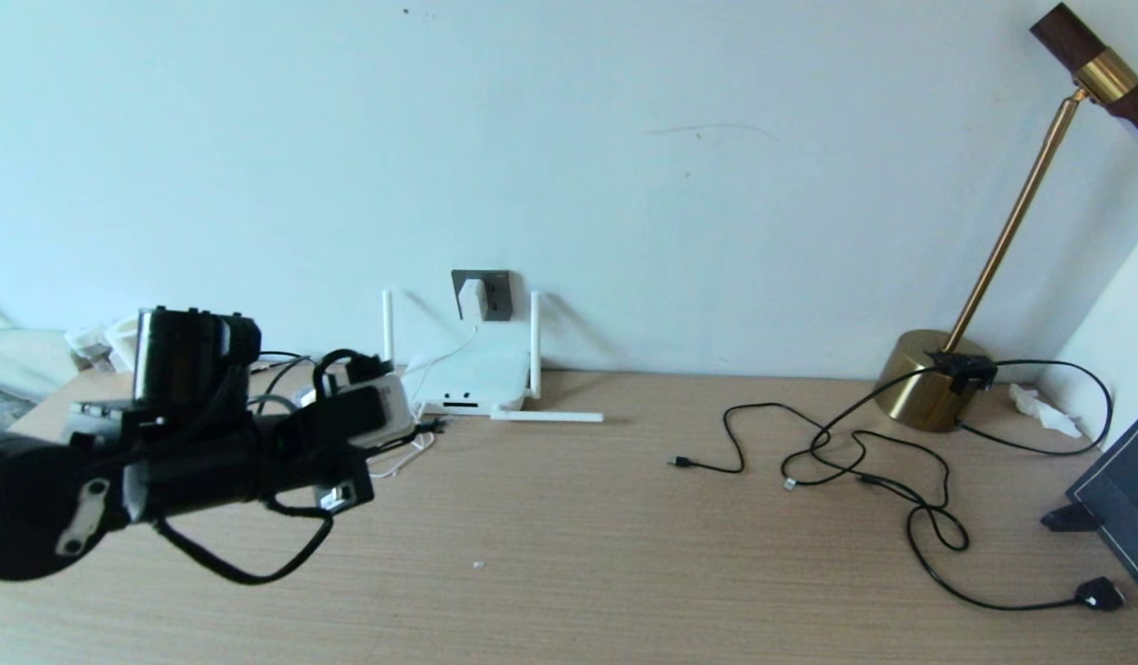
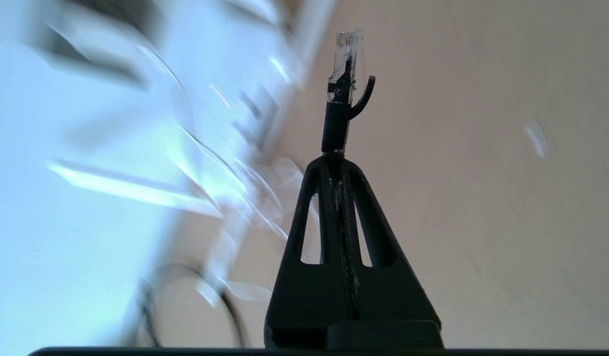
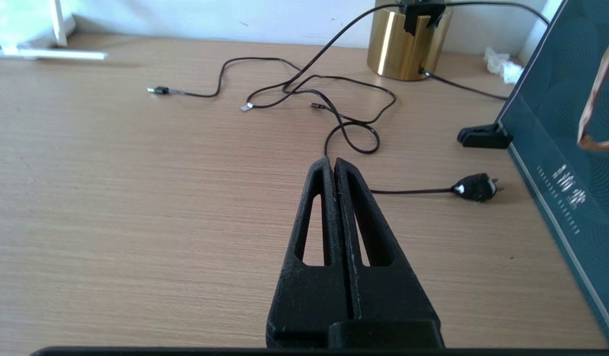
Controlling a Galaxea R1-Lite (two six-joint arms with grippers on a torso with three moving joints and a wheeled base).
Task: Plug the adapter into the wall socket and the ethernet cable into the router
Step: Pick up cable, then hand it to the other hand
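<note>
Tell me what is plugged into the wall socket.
The white adapter sits on the wall socket, its thin cord dropping toward the router. The adapter covers the left holes, so its pins cannot be seen.

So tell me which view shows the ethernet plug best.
The left wrist view: the clear-tipped ethernet plug sticks out beyond the shut left gripper, sharp against the blurred background. In the head view it shows only small. The right wrist view does not show it.

Home desk nook: wood-grain desktop (image 1: 624, 554), plain pale wall (image 1: 717, 139), brass lamp (image 1: 938, 388), router (image 1: 472, 379), loose charging cables (image 1: 865, 462).
</note>
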